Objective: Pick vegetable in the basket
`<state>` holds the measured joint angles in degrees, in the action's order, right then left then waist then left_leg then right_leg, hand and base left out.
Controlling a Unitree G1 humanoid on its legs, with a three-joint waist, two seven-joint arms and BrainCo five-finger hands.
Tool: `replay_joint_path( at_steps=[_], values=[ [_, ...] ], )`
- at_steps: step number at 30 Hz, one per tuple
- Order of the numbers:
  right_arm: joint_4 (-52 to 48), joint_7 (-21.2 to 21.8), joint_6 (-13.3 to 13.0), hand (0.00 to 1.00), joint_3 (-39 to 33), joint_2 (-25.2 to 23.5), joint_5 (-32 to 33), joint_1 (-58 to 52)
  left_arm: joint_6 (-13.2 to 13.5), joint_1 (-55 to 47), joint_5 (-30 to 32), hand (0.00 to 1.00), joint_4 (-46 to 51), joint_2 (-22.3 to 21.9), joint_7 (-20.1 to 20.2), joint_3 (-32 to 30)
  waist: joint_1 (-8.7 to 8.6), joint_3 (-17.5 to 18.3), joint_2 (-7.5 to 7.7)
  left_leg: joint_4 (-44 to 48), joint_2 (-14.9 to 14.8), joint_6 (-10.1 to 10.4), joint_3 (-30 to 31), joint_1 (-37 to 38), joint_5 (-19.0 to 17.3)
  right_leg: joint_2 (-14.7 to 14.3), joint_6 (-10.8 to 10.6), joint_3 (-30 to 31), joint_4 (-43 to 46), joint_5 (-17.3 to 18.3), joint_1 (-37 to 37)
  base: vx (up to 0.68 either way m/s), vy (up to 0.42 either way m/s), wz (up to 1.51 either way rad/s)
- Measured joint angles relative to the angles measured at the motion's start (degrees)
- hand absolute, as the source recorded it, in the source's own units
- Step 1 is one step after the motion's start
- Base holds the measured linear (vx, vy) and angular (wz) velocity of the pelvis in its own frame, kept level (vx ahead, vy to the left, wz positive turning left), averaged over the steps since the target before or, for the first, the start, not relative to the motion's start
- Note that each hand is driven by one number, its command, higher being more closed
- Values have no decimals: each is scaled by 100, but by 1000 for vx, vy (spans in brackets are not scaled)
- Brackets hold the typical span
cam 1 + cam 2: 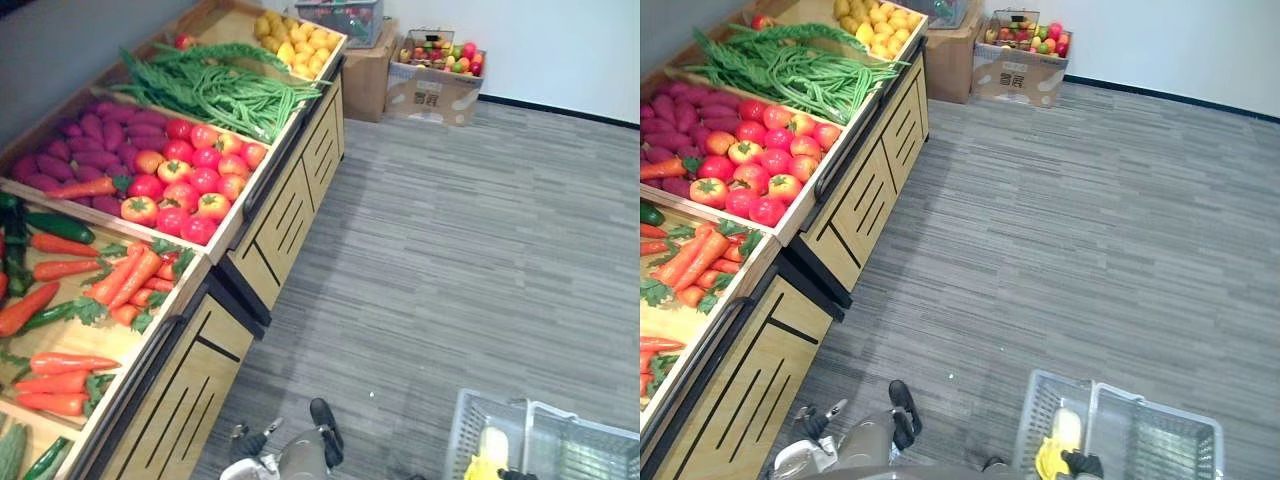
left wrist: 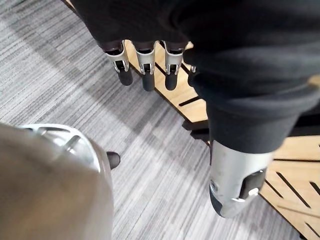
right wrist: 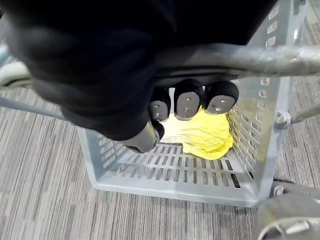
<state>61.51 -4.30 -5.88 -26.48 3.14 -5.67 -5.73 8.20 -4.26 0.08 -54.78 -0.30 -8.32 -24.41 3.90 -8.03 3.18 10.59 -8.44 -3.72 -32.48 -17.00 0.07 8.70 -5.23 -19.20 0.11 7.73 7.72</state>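
Observation:
A grey plastic basket [image 1: 1038,412] hangs low at my right side, over the carpet. A pale yellow leafy cabbage [image 3: 206,136] lies in it, also seen as cabbage [image 1: 1064,442]. My right hand [image 3: 188,103] is curled round the basket's grey handle bar [image 3: 255,59]. My left hand [image 2: 145,66] hangs beside the wooden stand with its fingers straight and nothing in it. On the stand to my left lie carrots [image 1: 126,280], dark green cucumbers [image 1: 52,226], red tomatoes [image 1: 190,182], purple sweet potatoes [image 1: 92,146] and green beans [image 1: 222,92].
The wooden stand [image 1: 290,215] runs along the left with slotted cabinet fronts. Yellow fruit [image 1: 300,40] fills its far bin. A cardboard box [image 1: 436,92] of mixed fruit stands by the back wall. Grey carpet [image 1: 470,260] stretches to the right.

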Motion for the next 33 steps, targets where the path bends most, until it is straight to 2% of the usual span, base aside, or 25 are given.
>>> replay_joint_path(
  at_steps=[1,2,5,6,7,8,9,10,11,12,13,15,16,17,18,20,21,22,23,24,25,26,28,29,33],
  values=[
    [24,9,3,100,0,-114,-1,40,-13,-5,5,0,-25,65,3,-80,21,52,82,217,36,-131,-8,27,-143,70,4,151,-1,-125,104,472,235,25],
    [79,54,2,100,0,-183,-1,92,-8,-57,8,0,-127,68,-1,-127,33,174,124,298,94,-171,-17,99,-262,129,-57,276,4,-362,187,327,154,17],
    [253,98,15,100,-9,-148,-4,123,-25,-62,32,0,-236,122,8,-121,108,378,108,86,221,-109,25,248,-411,197,-112,384,380,-515,73,239,133,12],
    [284,80,-19,100,-40,-53,-28,131,-80,-70,35,0,-238,98,16,-14,107,414,63,-101,296,-75,94,412,-457,294,-131,387,1042,-504,-133,232,163,23],
    [240,120,-118,100,34,46,-61,191,-103,-121,31,0,-233,136,19,117,113,425,43,-307,376,-1,162,659,-540,461,-266,421,2111,-561,-505,221,167,25],
    [235,120,-129,100,51,78,-60,237,-114,-160,32,0,-229,184,19,203,106,436,55,-372,422,2,191,792,-566,575,-468,472,2702,-692,-709,268,186,32],
    [232,124,-159,100,112,106,-59,308,-128,-234,55,0,-226,281,20,408,60,444,112,-454,545,16,347,1050,-653,774,-817,699,3825,-1116,-1094,244,135,70],
    [240,138,-190,100,225,91,-59,312,-134,-269,93,0,-224,409,42,558,-47,425,159,-444,619,-1,623,1263,-770,842,-860,774,4850,-1144,-1414,346,111,86],
    [239,153,-199,100,264,90,-59,316,-135,-282,94,0,-225,439,59,604,-69,423,165,-445,630,-38,745,1372,-839,840,-774,766,5235,-1087,-1555,272,32,99],
    [233,167,-202,100,314,95,-55,327,-133,-320,100,0,-224,440,93,621,-71,415,146,-463,630,-32,942,1579,-923,813,-589,645,5694,-889,-1823,342,30,78],
    [232,180,-207,100,334,92,-54,342,-137,-342,102,0,-229,436,104,620,-71,407,133,-484,628,-10,1045,1688,-974,828,-505,488,5734,-625,-1986,301,9,85],
    [244,189,-216,100,326,80,-47,343,-149,-413,101,0,-231,415,107,607,-86,410,93,-493,628,-10,1453,1832,-1045,843,-273,93,5155,-106,-2173,297,-33,106],
    [263,198,-214,100,313,76,-48,337,-146,-408,96,0,-230,413,106,589,-139,409,80,-492,625,9,1772,1820,-1065,773,-198,7,4326,-40,-2242,391,-143,170],
    [301,200,-213,100,249,80,-52,345,-144,-380,74,0,-232,381,106,510,-188,388,45,-496,594,112,2180,1805,-1043,517,-224,316,3034,-65,-2248,408,-182,160],
    [325,201,-212,100,216,78,-53,355,-144,-377,67,0,-234,370,108,479,-190,378,26,-489,573,143,2354,1809,-1039,396,-245,556,2558,-94,-2242,461,-252,141],
    [405,216,-192,100,187,59,-42,375,-139,-373,50,0,-236,368,108,464,-206,332,-52,-483,450,279,2965,1767,-1038,6,-270,1418,1225,-357,-2180,423,-294,133],
    [416,222,-193,100,133,43,-40,377,-137,-368,35,0,-236,367,108,459,-217,307,-64,-471,412,349,3179,1749,-1037,-62,-265,1671,927,-528,-2133,386,-361,192],
    [426,234,-191,100,-29,-2,-41,367,-122,-272,13,0,-239,373,110,425,-212,282,27,-405,384,543,3688,1672,-1092,-118,-236,2128,364,-1088,-1936,325,-420,179],
    [428,236,-189,100,-73,-31,-41,340,-113,-233,7,0,-238,393,116,395,-237,260,90,-381,410,658,3890,1647,-1143,-75,-240,2278,383,-1497,-1857,315,-441,217],
    [463,220,-181,100,-229,-35,-46,328,-79,-110,5,0,-366,356,141,357,-200,224,2,-375,216,825,4155,1624,-1241,-173,-415,2245,576,-950,-1732,275,-446,140],
    [456,221,-180,100,-235,32,-54,355,-67,-87,5,0,-407,271,151,323,-135,206,-105,-351,56,884,4168,1590,-1230,-296,-363,2118,671,-904,-1734,232,-384,137],
    [394,236,-197,100,-236,131,-55,372,-76,-114,5,0,-509,149,178,305,-112,197,-231,-372,-140,1039,4202,1554,-1056,-423,-274,1906,926,-723,-1732,197,-362,106],
    [388,237,-183,100,-241,173,-58,330,-73,-135,0,0,-511,125,203,142,-143,186,-210,-576,-197,1238,4358,1590,-712,-399,-96,1368,1224,-207,-1548,125,-320,149],
    [405,239,-182,100,-240,190,-59,327,-58,-162,-1,0,-512,88,206,49,-147,196,-228,-676,-277,1298,4466,1531,-579,-443,11,1077,1186,-89,-1439,82,-322,130],
    [471,242,-174,100,-236,245,-62,466,-50,-188,-452,0,-540,-33,217,-325,-49,268,-344,-1003,-446,1383,4503,1158,-67,-596,125,523,860,-107,-1456,-15,-168,84]
  ],
)
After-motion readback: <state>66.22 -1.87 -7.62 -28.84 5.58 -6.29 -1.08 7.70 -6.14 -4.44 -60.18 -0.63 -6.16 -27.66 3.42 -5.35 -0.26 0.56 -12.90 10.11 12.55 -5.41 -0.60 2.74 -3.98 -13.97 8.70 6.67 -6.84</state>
